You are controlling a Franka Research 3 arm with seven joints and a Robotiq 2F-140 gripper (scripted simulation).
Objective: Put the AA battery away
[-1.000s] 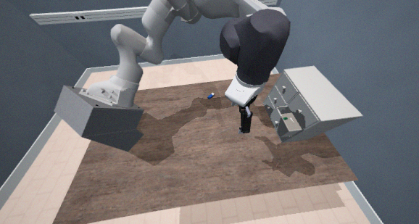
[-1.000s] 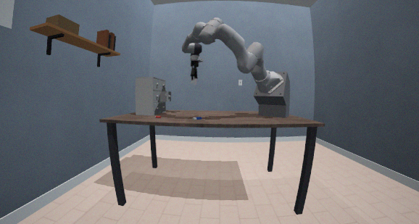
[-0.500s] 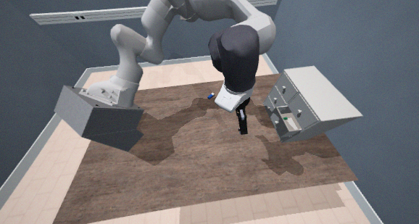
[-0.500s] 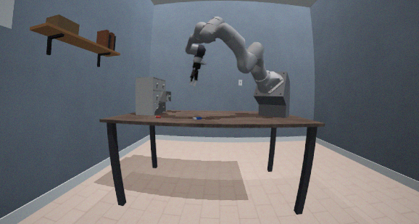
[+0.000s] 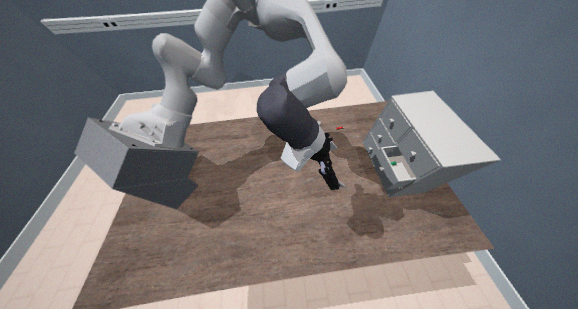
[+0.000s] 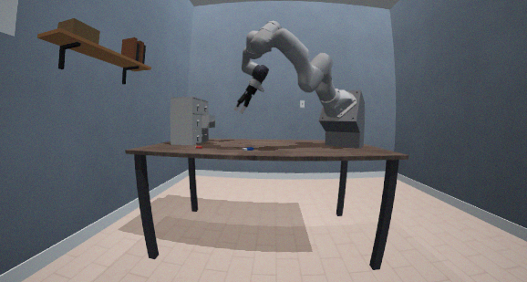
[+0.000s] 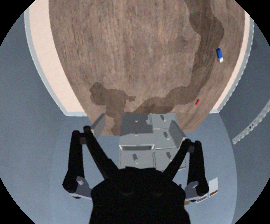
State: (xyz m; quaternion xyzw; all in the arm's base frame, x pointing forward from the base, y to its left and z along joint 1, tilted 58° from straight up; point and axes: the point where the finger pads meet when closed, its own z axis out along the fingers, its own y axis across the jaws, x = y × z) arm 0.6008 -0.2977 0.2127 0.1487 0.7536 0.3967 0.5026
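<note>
The grey chest (image 5: 430,140) stands at the right end of the table in the top view, at the left end in the exterior view (image 6: 187,121). One middle-row drawer (image 5: 397,167) is pulled out, and it also shows in the exterior view (image 6: 209,121). A small green AA battery (image 5: 394,163) lies inside it. My gripper (image 5: 334,183) hangs in the air in front of the chest, tilted, open and empty. It is well above the table top in the exterior view (image 6: 240,109). In the wrist view the spread fingers frame the chest below.
A small red object (image 5: 340,128) lies on the table near the chest; it also shows in the exterior view (image 6: 199,147). A small blue object (image 6: 247,148) lies near a long edge of the table, also in the wrist view (image 7: 219,54). The arm's base (image 5: 135,158) stands at the opposite end.
</note>
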